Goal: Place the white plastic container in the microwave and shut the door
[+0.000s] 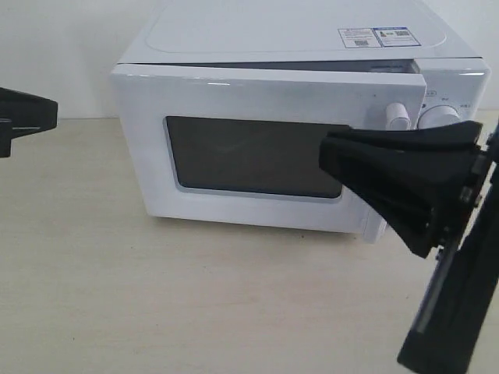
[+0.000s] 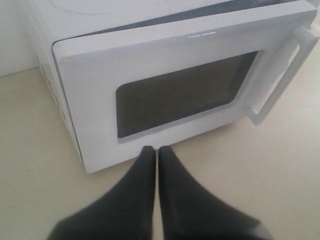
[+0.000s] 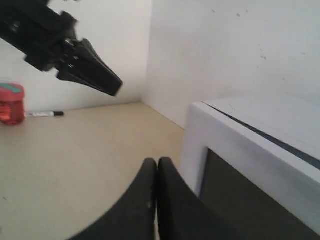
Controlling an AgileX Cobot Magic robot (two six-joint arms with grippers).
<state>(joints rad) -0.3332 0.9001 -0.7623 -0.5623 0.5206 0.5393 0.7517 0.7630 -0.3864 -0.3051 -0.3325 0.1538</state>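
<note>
left jaws: closed, empty, well left of white countertop microwave (image 1: pixel 296 31) | white rectangular plastic container: unseen; maybe inside | white dark-windowed door (image 1: pixel 257 97): ajar | right jaws: closed, empty, before door's handle side; risk: push slides unbraced microwave along pale worktop (image 1: pixel 156 296)

Open table (image 1: pixel 156 296) in front of microwave (image 1: pixel 296 31), wide free run on l. side. Door (image 1: pixel 234 101) ajar by a thin slit only at handle (image 2: pixel 284 75) side, so cavity is blocked. Right gripper (image 1: pixel 326 152), fingers together, just before door's r. part; left gripper (image 1: pixel 53 113) well apart at l. Red jar (image 3: pixel 11 102) & marker (image 3: pixel 45 114) by wall (image 3: pixel 200 40), away from microwave.
</note>
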